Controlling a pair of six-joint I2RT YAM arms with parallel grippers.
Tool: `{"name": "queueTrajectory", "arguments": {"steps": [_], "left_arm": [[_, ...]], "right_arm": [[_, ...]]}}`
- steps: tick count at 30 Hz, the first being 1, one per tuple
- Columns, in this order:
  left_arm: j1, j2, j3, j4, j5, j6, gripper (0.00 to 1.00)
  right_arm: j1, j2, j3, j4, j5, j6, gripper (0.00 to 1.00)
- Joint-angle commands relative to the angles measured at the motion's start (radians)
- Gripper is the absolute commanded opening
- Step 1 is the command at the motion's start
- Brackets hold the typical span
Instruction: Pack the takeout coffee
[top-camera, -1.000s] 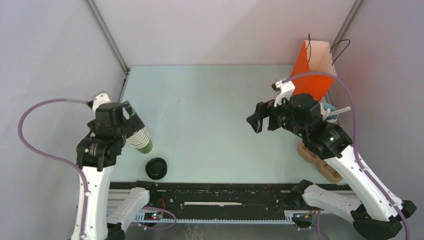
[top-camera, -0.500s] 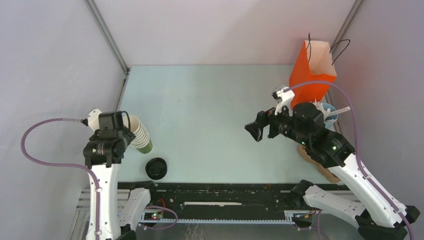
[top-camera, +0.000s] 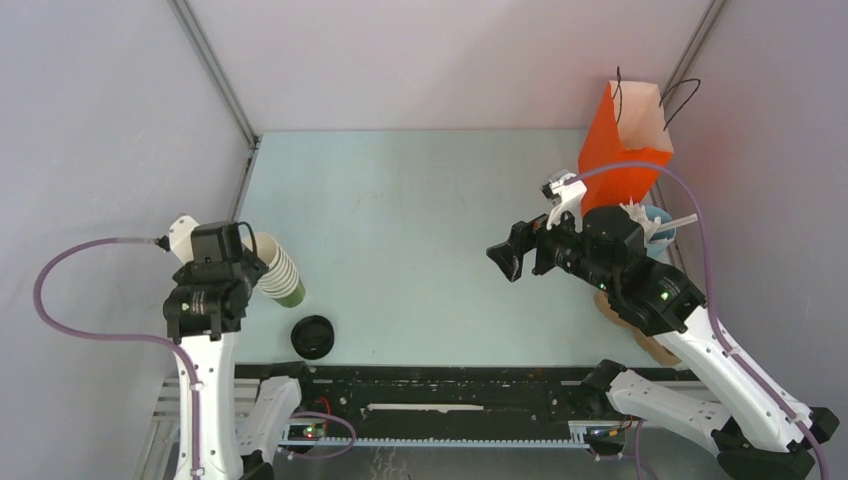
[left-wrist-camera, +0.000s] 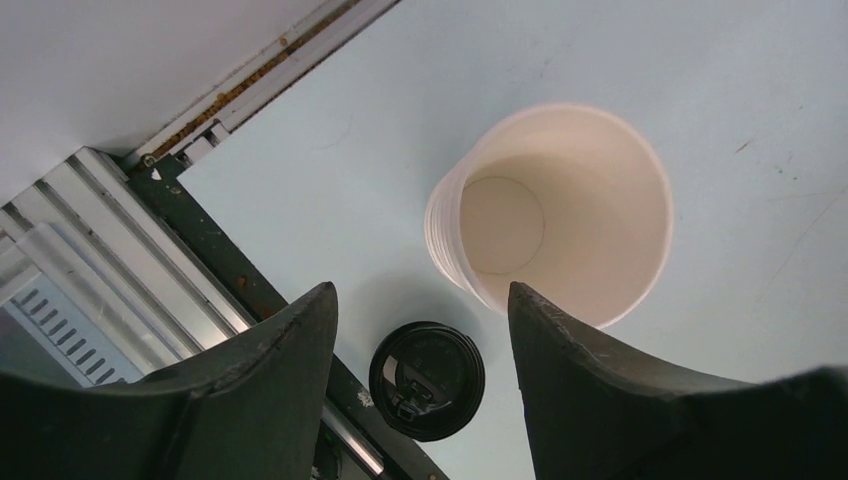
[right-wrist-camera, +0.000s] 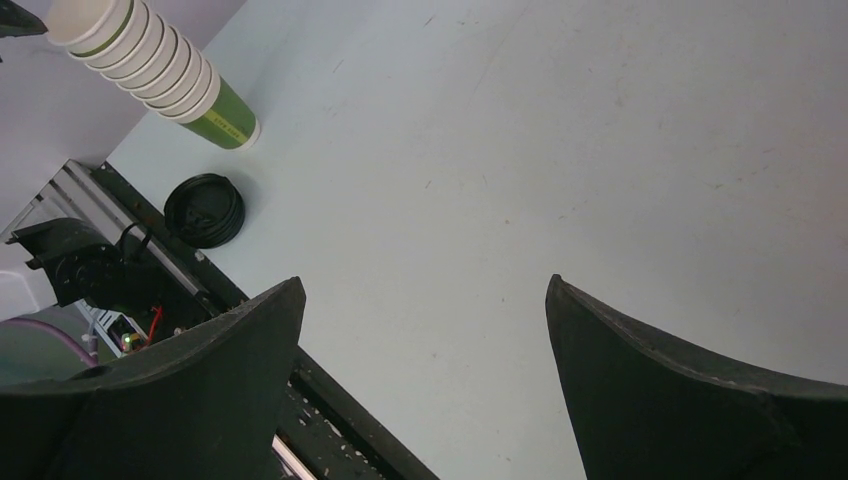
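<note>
Seemingly nothing packed yet (nothing here wears a lid).
Left claw (left-wrist-camera: 420, 290), right claw (right-wrist-camera: 425, 285) gape empty; cup stack (top-camera: 277, 276) and loose lid (top-camera: 313, 336) sit far from orange bag (top-camera: 625, 150).

Top camera looks down from behind the arm bases (top-camera: 265, 405) over the worktop (top-camera: 400, 200). Left wrist camera hangs close above the cup stack (left-wrist-camera: 560, 210); right wrist camera views it from afar, facing 8 o'clock. All share the black lid (left-wrist-camera: 427, 380).

Takeout coffee — lidded cups — out of every view
</note>
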Motion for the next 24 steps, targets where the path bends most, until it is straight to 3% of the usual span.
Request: {"name": "queueTrajectory", "arguments": {"steps": [1, 15, 24], "left_arm": [[0.010, 0.016, 0.079, 0.004, -0.061, 0.007, 0.69], [0.013, 0.137, 0.073, 0.108, -0.069, 0.007, 0.43], [0.013, 0.147, 0.023, 0.130, -0.076, 0.005, 0.39]], "right_arm": [[0.011, 0.007, 0.002, 0.046, 0.002, -0.014, 1.00], [0.014, 0.004, 0.002, 0.042, 0.011, -0.021, 1.00], [0.013, 0.008, 0.002, 0.041, 0.010, -0.023, 1.00]]}}
